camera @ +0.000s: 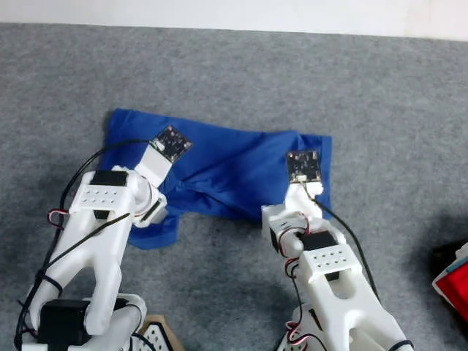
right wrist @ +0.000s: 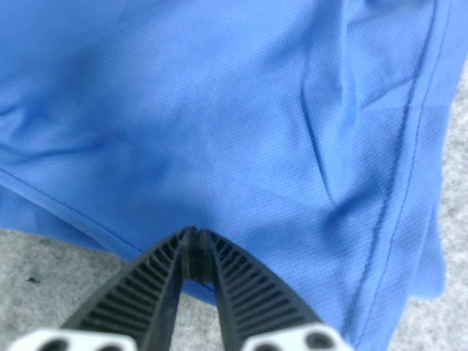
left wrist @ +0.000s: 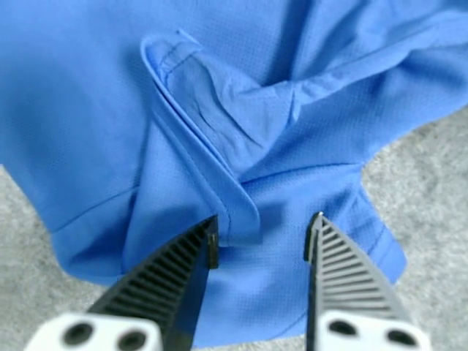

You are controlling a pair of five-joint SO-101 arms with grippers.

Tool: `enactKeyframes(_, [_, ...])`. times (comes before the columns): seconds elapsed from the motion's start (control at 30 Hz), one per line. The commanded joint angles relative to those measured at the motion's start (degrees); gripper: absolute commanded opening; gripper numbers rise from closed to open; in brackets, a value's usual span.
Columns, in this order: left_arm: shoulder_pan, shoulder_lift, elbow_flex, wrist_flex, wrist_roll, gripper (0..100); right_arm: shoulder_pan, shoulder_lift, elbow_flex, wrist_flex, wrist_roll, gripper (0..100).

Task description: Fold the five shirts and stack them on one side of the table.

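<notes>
While the blue shirt (camera: 227, 172) lay spread and rumpled near the middle of the grey table (camera: 292, 73), it was flanked by both arms, the left arm (camera: 102, 212) being set over its left part and the right arm (camera: 329, 270) over its right part. The garment was seen unfolded rather than squared, with creases gathered toward its centre and one corner hanging toward the near edge beside the left arm.

In the left wrist view, the left gripper (left wrist: 263, 223) was held with its jaws spread apart just above the cloth, nothing being gripped between them. A doubled, stitched band of fabric (left wrist: 197, 146) was seen running from the bunched middle of the shirt toward the gap between the two dark ribbed fingers (left wrist: 164, 281), its end lying close to one fingertip.

In the right wrist view, the right gripper (right wrist: 194, 234) was seen with its jaws pressed together, the tips meeting over the shirt's near hem where blue cloth gave way to grey table. Whether any fabric was pinched between them could not be told. A stitched seam (right wrist: 409, 124) was seen running along the shirt's edge to one side of the gripper.

A red object (camera: 453, 281) was partly seen at the right edge of the table, well apart from the shirt.
</notes>
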Motion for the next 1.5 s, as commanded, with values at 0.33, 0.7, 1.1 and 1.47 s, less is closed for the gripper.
enactKeyframes(0.33, [-2.3, 4.6, 1.2, -6.9, -0.4, 20, 0.7, -0.7, -0.3, -1.0, 0.8, 0.7])
enactKeyframes(0.7, [-2.2, 8.0, -1.9, -8.1, -0.4, 7, 0.5, -0.7, -0.3, -1.0, 0.8, 0.7])
enactKeyframes(1.1, [-2.9, 3.1, -1.5, -7.9, -0.4, 6, 0.5, -0.7, -0.3, -1.0, 0.8, 0.7])
enactKeyframes(1.47, [-11.1, 5.3, -12.4, -9.8, 6.3, 6, 0.4, -0.7, -0.3, -1.0, 0.8, 0.7])
